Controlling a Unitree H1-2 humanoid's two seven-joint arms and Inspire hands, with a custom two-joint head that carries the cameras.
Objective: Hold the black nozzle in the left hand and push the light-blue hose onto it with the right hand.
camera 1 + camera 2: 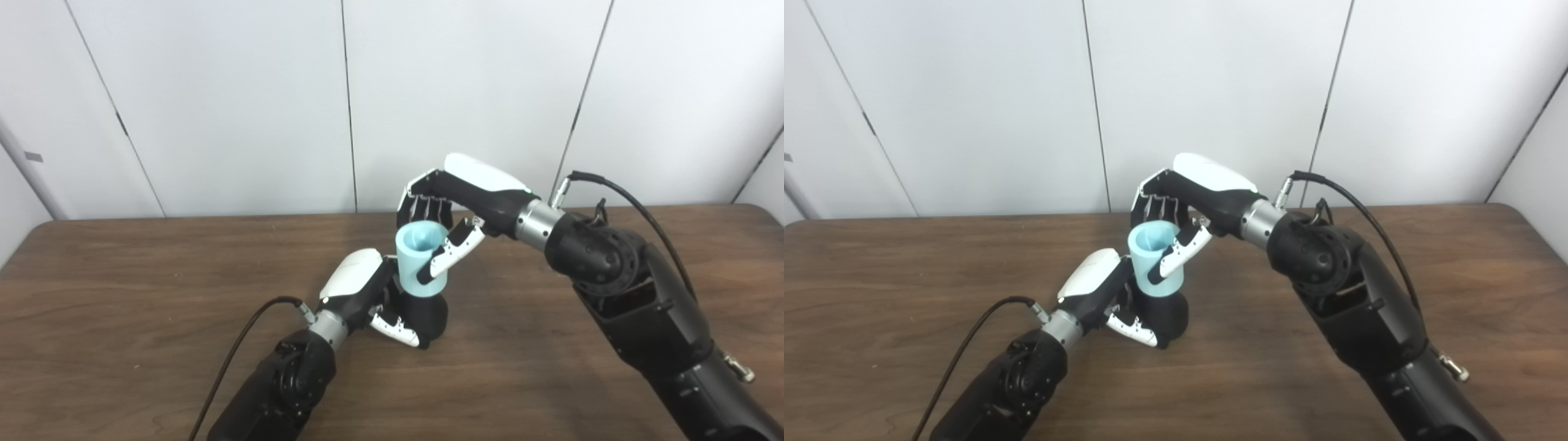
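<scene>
The light-blue hose [421, 260] looked like a short, thick-walled piece, probably light and a little soft, so I judged that it would give slightly under pressure but keep its round form. Its surface seemed smooth, maybe slippery, so the best place to hold it was around the middle of its wall, away from the open top. The right hand [456, 205] was closed on it in this way, with the fingers [427, 210] behind it and the thumb [450, 252] across its front. The black nozzle [429, 315] looked stiff and heavier, with a wide rounded body that stood on the brown counter [153, 294] near its middle. The left hand [367, 294] was closed around this body from the left side, low down, which seemed a firm place to brace it. The hose stood almost upright, a little tilted, with its lower end on top of the nozzle; how far it was pushed on I could not tell. Its upper end was open and showed a hollow inside.
</scene>
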